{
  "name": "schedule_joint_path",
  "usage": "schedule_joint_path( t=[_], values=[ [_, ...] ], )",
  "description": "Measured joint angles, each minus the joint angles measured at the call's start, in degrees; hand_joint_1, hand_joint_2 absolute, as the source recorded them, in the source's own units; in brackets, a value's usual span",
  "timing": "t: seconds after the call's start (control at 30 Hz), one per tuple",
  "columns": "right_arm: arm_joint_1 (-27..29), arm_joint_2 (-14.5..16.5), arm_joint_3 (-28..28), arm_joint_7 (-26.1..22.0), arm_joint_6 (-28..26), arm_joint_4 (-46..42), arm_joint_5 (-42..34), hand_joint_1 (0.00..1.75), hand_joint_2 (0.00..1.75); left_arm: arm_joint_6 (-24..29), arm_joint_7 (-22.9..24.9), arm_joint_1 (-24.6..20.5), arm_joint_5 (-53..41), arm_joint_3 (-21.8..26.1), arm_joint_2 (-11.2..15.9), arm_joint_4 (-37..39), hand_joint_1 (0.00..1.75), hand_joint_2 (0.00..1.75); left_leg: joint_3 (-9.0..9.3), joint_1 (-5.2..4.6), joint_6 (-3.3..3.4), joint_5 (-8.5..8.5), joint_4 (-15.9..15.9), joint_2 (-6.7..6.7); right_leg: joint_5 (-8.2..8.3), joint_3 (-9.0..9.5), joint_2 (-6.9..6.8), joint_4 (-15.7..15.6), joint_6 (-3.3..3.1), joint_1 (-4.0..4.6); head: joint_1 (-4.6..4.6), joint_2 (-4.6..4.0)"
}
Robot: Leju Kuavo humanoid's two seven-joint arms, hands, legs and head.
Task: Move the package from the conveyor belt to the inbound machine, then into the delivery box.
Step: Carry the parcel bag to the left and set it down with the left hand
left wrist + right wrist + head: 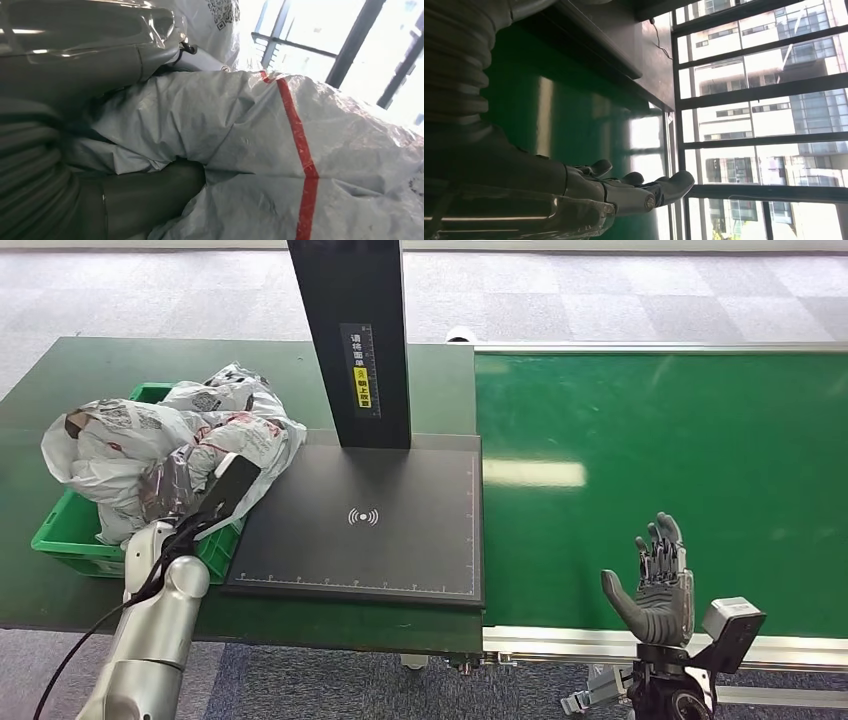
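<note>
The left robot hand (190, 502) is buried among the white plastic packages heaped in the green delivery box (70, 533), at the near left of the table (60, 390). In the left wrist view its grey thumb (150, 192) presses against a crumpled white package (260, 150) with a red stripe, and the fingers lie on the package's other side, so this robot hand grips it. The black inbound machine (370, 525), with its upright post (352, 330), lies just to the right of that robot hand. Further right, the right robot hand (655, 585) hovers above the near edge of the green conveyor belt (680, 450), palm sideways, fingers close together and holding nothing.
</note>
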Motion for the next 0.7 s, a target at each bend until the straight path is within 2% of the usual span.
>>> schedule_joint_path(
  t=[0.03, 0.07, 0.13, 0.17, 0.2, 0.27, 0.37, 0.5, 0.63, 0.7],
  values=[
    [-0.2, 0.0, 0.0, 0.0, 0.1, 0.1, 0.1, 0.0, 1.75, -1.2, -0.6, -0.1, 0.3, -0.4, 0.1, 0.3, 1.26, 1.75, 0.02, 0.0, 0.0, 0.0, 0.0, -0.01, 0.0, 0.03, -0.01, 0.0, 0.0, 0.0, 0.0, 0.0],
    [-0.4, 0.0, 0.0, 0.0, 0.2, 0.3, 0.2, 0.0, 1.75, -2.3, -1.8, -0.1, 0.9, -0.8, 0.2, 0.5, 1.07, 1.75, 0.05, 0.0, 0.0, 0.0, 0.0, -0.03, 0.0, 0.07, -0.04, 0.0, 0.0, 0.0, 0.0, 0.01],
    [-0.9, 0.0, 0.0, -0.1, 0.2, 0.6, 0.3, 0.0, 1.75, -3.3, -5.1, 0.0, 3.2, -1.8, 0.3, 0.8, 0.39, 1.75, 0.08, -0.01, 0.01, 0.01, 0.0, -0.08, -0.01, 0.13, -0.09, 0.0, 0.01, -0.01, 0.01, 0.01],
    [-1.1, 0.0, 0.0, -0.1, 0.2, 0.8, 0.4, 0.0, 1.75, -3.4, -6.3, 0.1, 4.4, -2.3, 0.3, 0.9, 0.11, 1.75, 0.09, -0.01, 0.02, 0.01, 0.0, -0.08, -0.01, 0.15, -0.1, 0.0, 0.01, -0.01, 0.02, 0.01],
    [-1.3, 0.0, 0.0, -0.1, 0.2, 1.0, 0.4, 0.0, 1.75, -2.8, -6.9, 0.3, 5.1, -2.8, 0.3, 0.9, 0.0, 1.75, 0.09, -0.01, 0.02, 0.01, 0.0, -0.09, -0.01, 0.16, -0.1, 0.0, 0.01, -0.01, 0.02, 0.0],
    [-1.5, 0.0, 0.0, -0.1, 0.2, 1.3, 0.4, 0.0, 1.75, 0.7, -6.2, 0.7, 5.5, -3.7, 0.2, 0.8, 0.0, 1.75, 0.09, -0.02, 0.02, 0.01, 0.0, -0.08, 0.0, 0.17, -0.09, 0.0, 0.01, -0.02, 0.02, 0.0],
    [-1.6, 0.2, 0.0, -0.1, 0.0, 1.4, 0.3, 0.0, 1.75, 10.2, -5.9, 1.3, 5.5, -4.2, 0.1, 0.3, 0.0, 1.75, 0.09, -0.01, 0.02, 0.01, 0.0, -0.07, 0.0, 0.14, -0.07, 0.0, 0.01, -0.02, 0.02, 0.0],
    [-1.5, 0.3, 0.1, -0.1, -0.7, 1.4, -0.3, 0.0, 1.75, 22.8, -10.2, 1.8, 9.1, -4.2, 0.0, -1.1, 0.0, 1.75, 0.06, 0.0, 0.01, 0.0, 0.0, -0.07, 0.0, 0.06, -0.06, 0.0, 0.0, 0.01, -0.01, 0.01],
    [-1.3, 0.3, 0.2, -0.1, -1.2, 1.4, -0.7, 0.0, 1.75, 26.6, -14.7, 2.2, 11.5, -3.9, -0.5, -2.6, 0.0, 1.75, 0.0, 0.01, 0.01, 0.0, 0.0, -0.06, -0.01, 0.01, -0.06, 0.0, 0.0, 0.02, 0.02, 0.01],
    [-1.1, 0.3, 0.2, -0.1, -1.4, 1.4, -0.9, 0.0, 1.75, 26.9, -18.8, 2.4, 11.0, -2.5, -1.7, -4.2, 0.0, 1.75, -0.01, 0.01, 0.01, 0.0, 0.0, -0.06, -0.01, 0.01, -0.06, 0.0, 0.0, 0.02, 0.02, 0.0]
  ],
)
